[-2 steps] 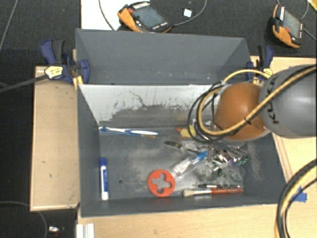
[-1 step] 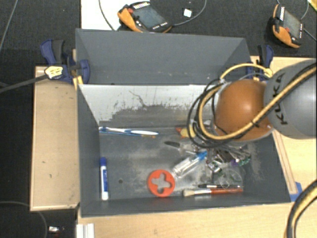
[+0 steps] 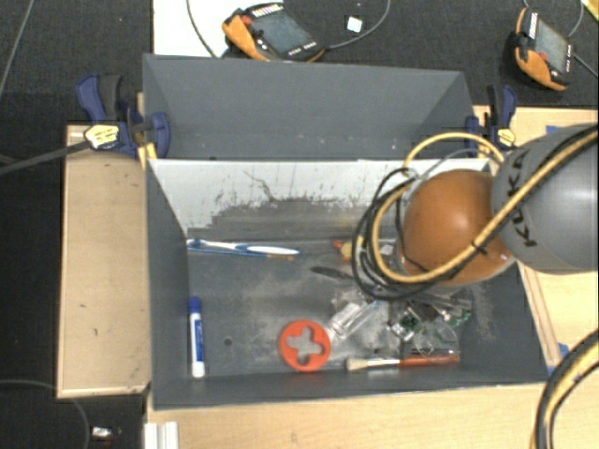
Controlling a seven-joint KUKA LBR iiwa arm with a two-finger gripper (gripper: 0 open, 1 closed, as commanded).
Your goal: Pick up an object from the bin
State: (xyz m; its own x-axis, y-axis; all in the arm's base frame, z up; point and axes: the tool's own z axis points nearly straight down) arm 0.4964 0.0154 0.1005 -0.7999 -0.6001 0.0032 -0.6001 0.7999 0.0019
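Against the front wall of the bin [image 3: 243, 391] a red-handled brush [image 3: 404, 363] and a red disc [image 3: 305, 344] were seen; just behind, a clear plastic piece [image 3: 357, 320], judged light, slippery and crushable, best taken across its narrow body, was overhung by the gripper [image 3: 416, 307]; whether the claw was open or closed could not be told.

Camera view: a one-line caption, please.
Arm hangs over a heap of clear plastic beside a red disc in the grey bin.

In the bin [image 3: 245, 299], a toothbrush [image 3: 241, 248] lies behind, a marker [image 3: 197, 337] at left, a disc [image 3: 305, 344] just left of a heap [image 3: 363, 322].
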